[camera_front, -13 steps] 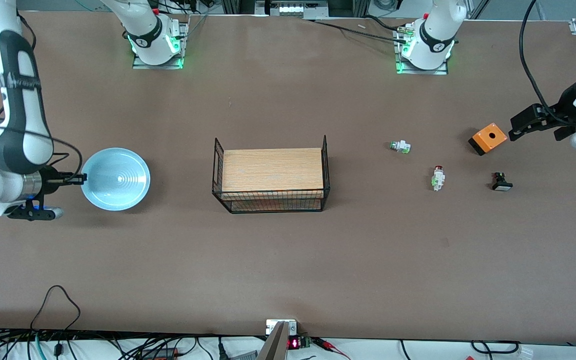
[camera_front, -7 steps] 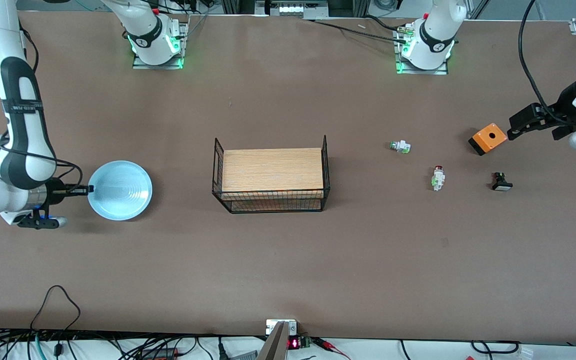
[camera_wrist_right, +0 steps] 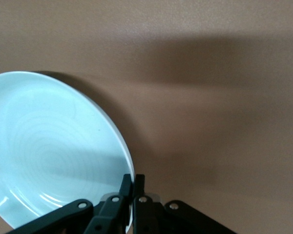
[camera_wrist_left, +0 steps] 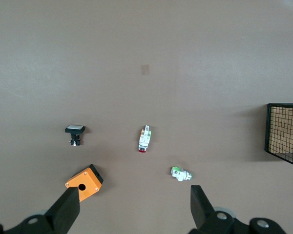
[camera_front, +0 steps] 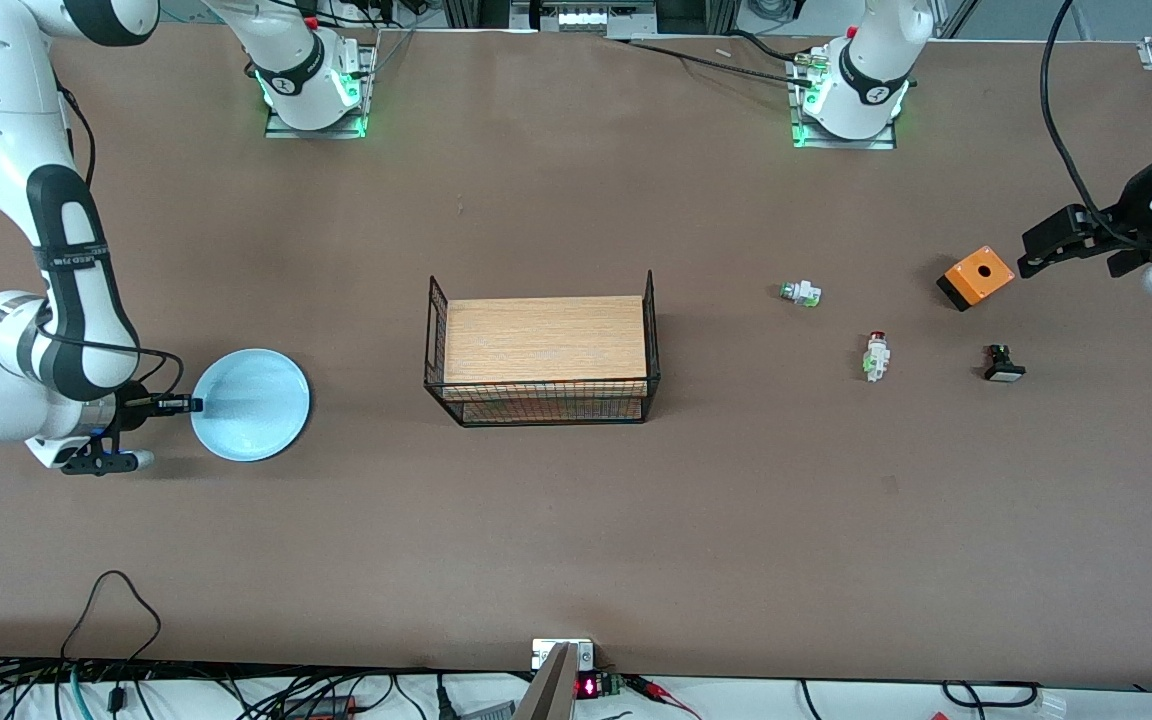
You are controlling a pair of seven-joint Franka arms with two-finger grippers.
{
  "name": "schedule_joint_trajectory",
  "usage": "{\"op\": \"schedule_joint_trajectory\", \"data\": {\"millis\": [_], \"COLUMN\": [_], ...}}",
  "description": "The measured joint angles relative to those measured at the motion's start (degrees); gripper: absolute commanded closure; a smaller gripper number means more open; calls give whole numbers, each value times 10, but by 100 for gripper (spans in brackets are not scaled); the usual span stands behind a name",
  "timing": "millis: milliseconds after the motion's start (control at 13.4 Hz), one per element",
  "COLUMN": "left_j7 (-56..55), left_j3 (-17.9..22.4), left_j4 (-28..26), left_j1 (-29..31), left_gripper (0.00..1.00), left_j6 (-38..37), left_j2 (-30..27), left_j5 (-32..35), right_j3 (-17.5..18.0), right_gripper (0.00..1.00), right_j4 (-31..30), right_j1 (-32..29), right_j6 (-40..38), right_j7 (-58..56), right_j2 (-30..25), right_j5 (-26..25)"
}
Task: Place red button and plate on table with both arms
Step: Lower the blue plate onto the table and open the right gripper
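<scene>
While the right gripper [camera_front: 188, 404] pinches the rim of the pale blue plate [camera_front: 254, 403], the plate sits low over the table [camera_front: 556, 520] toward the right arm's end, roughly midway between the edge where the bases stand and the edge by the front camera. From the right wrist view the two black fingers [camera_wrist_right: 125, 187] are pressed nearly together on the plate's thin edge, and the plate [camera_wrist_right: 53, 146] throws a dark shadow on the brown surface; whether its underside touches the table cannot be told.

At the left arm's end, the left gripper [camera_front: 1031, 255] hangs over the table just beside the orange box [camera_front: 977, 276], which has a round hole in its top face. Its fingers [camera_wrist_left: 68, 208] stand spread wide apart, with nothing between them.

Lying on the table, the red button [camera_front: 876, 356] is on its side, its dark red cap pointing toward the bases' edge. It lies between the green-capped button part [camera_front: 800, 293] and the black part with a white face [camera_front: 1003, 366], apart from both. In the left wrist view the red button [camera_wrist_left: 145, 139] is clear of the open fingers.

Near the table's middle stands a black wire basket [camera_front: 542, 350] with a wooden bottom.
</scene>
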Motion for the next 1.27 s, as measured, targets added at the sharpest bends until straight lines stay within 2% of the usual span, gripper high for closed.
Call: {"op": "schedule_joint_trajectory", "data": {"millis": [224,299,373,598,896,1046,1270], "left_j7": [1,7,20,34,35,35,35], "left_j3": [0,0,0,-2,-5,-3,3], "left_j4": [0,0,0,0,0,2,2], "left_j1": [1,1,2,2,2,2,11], "left_gripper": [0,0,0,0,0,0,0], "left_j6": [0,0,0,0,0,0,0], "left_j2": [-1,-1,-1,-1,-2,-3,-6], "left_j5": [0,0,0,0,0,0,0], "right_j3": [3,5,8,22,27,29,29], "right_gripper": [56,37,31,27,26,24,24], "right_j4": [6,9,11,18,39,71,142], "right_j1": [-1,-1,-1,-1,0,10,32], "right_j6": [0,0,0,-2,-20,-64,-144], "right_j7": [-1,-1,-1,-1,-6,-6,-5], "right_j2": [2,1,1,0,-12,-34,-59], "right_j5": [3,3,9,53,56,35,-24]}}
